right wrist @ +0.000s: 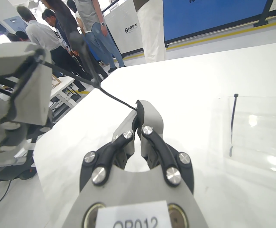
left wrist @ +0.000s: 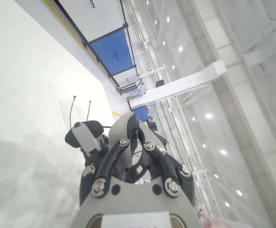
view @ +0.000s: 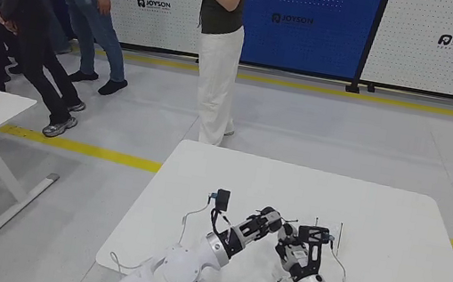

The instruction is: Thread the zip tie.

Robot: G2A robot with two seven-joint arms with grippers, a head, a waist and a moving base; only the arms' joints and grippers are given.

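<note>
Over on the left, the left gripper [left wrist: 135,121] is being held above the white table [view: 411,226]. Its fingers are being pressed tight together. A small black piece is being pinched between the pads, and from the right wrist view that piece is being shown as one end of the zip tie [right wrist: 116,97].

The zip tie is being kept off the table, up in the air between the two grippers. Its thin black strap is being stretched in a straight line from the left gripper's fingers across to the right gripper. Partway along the strap, a second dark length is being seen rising away from it. Whether that length is being passed through the head cannot be told, as it is blurred.

Next, the right gripper [right wrist: 138,108] is being held at about 3 o'clock of the left gripper in the top view, just beside it. Its fingers are being closed hard on the other end of the strap, with the tip being clamped right at the fingertips.

Further right, at about 1 o'clock of the right gripper, a first loose tie [left wrist: 71,109] and a second loose tie [left wrist: 88,111] are being left side by side on a clear sheet [right wrist: 258,138]. The sheet is lying flat on the table, with both heads being pointed toward 12 o'clock.
</note>
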